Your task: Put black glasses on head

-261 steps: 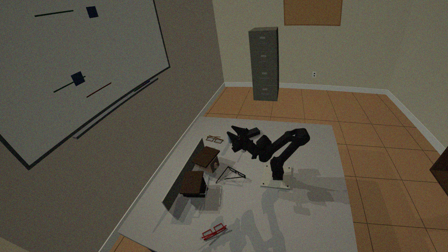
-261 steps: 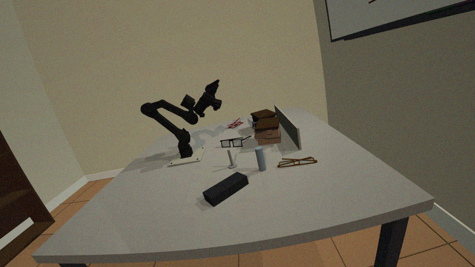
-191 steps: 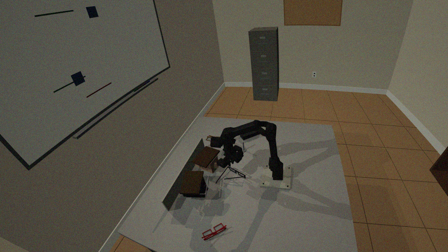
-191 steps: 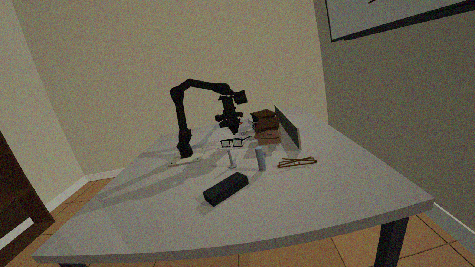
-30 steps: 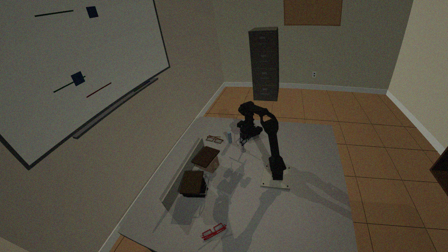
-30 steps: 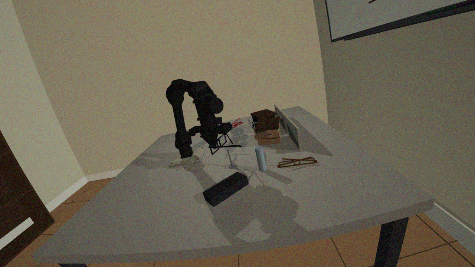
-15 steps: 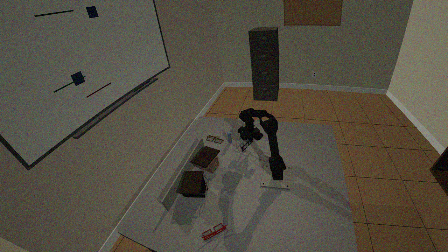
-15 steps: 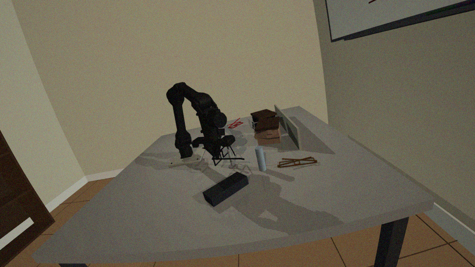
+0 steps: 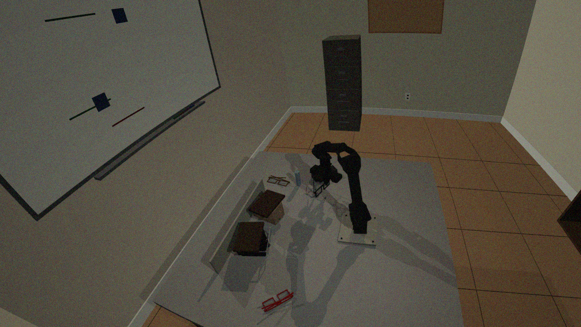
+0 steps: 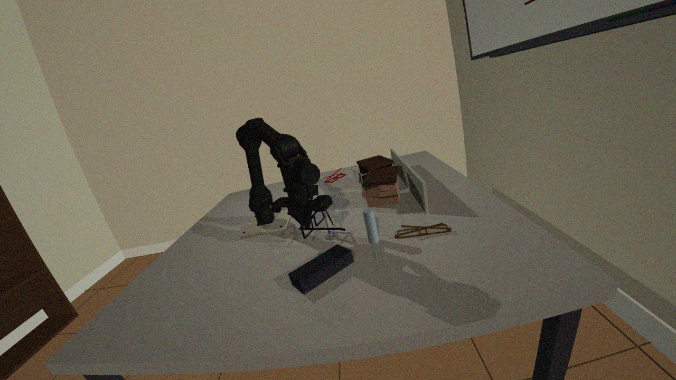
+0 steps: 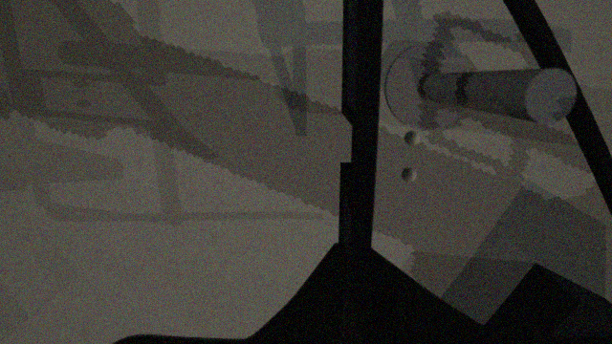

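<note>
My gripper (image 9: 321, 183) (image 10: 306, 226) (image 11: 348, 255) is shut on the black glasses (image 10: 333, 229) (image 11: 361, 72) and holds them low above the table, away from both heads. Their temples stick out unfolded. One brown-haired head (image 9: 266, 203) (image 10: 382, 189) with a tan face stands by the upright panel. The other head (image 9: 248, 236) (image 10: 374, 162) has a dark face and a pale wire outline in front of it. I cannot make out a green tag on either head. Part of the glasses is hidden by the fingers.
A grey post (image 11: 502, 93) on a round base stands close beside the held glasses. A light blue cylinder (image 9: 297, 178) (image 10: 371, 226), brown glasses (image 9: 278, 181) (image 10: 423, 230), red glasses (image 9: 277, 301) and a dark box (image 10: 321, 270) are on the table. The panel (image 10: 422, 193) stands behind the heads.
</note>
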Robot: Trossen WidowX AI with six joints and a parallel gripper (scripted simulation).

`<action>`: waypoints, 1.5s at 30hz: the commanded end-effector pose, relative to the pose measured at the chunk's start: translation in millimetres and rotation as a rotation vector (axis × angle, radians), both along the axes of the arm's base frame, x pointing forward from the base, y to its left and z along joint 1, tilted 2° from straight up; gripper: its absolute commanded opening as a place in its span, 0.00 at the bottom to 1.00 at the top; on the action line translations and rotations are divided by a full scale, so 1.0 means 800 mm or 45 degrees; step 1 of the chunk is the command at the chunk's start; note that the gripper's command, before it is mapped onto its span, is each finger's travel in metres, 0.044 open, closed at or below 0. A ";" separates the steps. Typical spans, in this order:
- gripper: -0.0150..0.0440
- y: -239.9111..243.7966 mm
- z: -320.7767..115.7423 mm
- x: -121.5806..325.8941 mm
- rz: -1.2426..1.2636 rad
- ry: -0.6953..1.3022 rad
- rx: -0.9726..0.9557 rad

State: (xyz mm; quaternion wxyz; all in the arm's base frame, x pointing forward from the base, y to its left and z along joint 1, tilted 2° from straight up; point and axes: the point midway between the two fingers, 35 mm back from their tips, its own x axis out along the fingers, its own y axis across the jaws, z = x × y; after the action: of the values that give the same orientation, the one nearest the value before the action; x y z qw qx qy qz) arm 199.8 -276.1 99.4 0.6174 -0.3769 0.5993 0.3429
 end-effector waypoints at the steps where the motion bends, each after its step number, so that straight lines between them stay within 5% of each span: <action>1: 0.25 0.000 0.001 -0.004 0.006 -0.004 -0.004; 45: 0.25 -0.016 0.000 -0.045 0.006 0.000 -0.005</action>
State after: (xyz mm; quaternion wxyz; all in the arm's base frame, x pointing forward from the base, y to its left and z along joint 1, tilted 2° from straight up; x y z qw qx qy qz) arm 167.2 -286.7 98.9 0.6159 -0.3784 0.5995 0.3436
